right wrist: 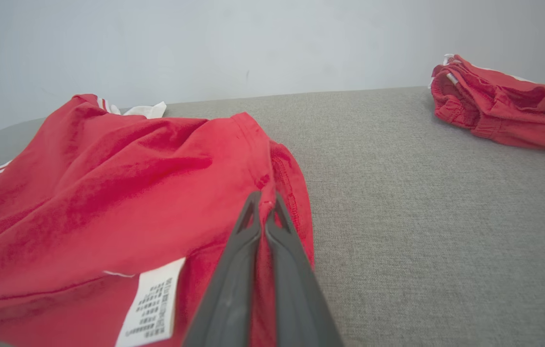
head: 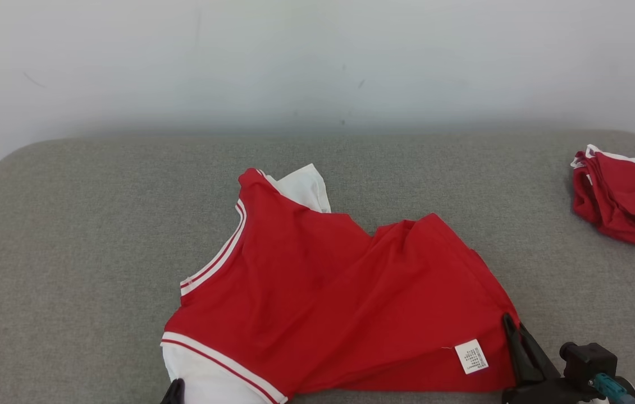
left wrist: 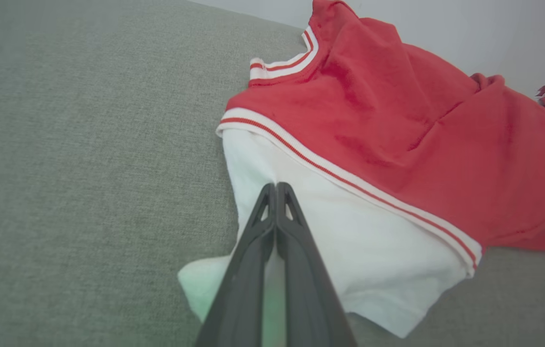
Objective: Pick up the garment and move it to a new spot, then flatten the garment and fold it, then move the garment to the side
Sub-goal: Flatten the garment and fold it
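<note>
Garment (head: 323, 292) lengthwise left-right, collar (head: 213, 264) leftward.

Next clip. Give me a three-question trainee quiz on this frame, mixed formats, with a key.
1. True or false: the left gripper is shut on the garment's white sleeve.
2. The care label sits at the garment's: A) end by the right gripper; B) end by the left gripper; C) far edge.
3. What lies at the far right of the grey surface?
Key: 1 true; 2 A; 3 a second red garment.
</note>
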{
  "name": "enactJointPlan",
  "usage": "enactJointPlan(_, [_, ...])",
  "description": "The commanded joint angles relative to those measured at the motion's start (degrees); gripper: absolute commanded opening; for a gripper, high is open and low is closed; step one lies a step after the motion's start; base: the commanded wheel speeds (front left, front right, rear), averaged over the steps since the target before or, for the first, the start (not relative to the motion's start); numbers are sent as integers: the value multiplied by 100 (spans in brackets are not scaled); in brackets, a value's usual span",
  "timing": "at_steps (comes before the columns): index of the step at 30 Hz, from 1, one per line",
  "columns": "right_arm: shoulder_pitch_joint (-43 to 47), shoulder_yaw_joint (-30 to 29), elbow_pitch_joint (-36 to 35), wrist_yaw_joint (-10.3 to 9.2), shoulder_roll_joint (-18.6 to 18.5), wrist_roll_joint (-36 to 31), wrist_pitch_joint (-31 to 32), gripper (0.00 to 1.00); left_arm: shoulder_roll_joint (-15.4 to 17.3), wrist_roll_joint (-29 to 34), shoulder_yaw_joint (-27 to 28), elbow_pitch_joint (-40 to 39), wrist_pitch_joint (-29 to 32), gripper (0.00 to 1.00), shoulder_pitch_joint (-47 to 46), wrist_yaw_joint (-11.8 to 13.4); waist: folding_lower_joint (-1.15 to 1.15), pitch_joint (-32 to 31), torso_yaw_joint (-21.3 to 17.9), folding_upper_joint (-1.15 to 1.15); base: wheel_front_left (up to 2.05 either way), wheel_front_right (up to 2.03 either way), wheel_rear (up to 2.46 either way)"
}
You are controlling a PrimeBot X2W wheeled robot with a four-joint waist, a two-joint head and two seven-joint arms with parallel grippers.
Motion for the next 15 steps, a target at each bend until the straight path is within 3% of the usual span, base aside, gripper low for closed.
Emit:
enactJointPlan(1, [78,-16,-86,-17,32,-19,-25,0,-6,30,54,-138,-15,0,70,10,0,-17,-1,0,0,0,0])
enactJointPlan(15, [152,0,-475,-17,40,28,-26,0,-67,264,252,-569,-15,0,252,10,0,-93,-63,0,0,0,0])
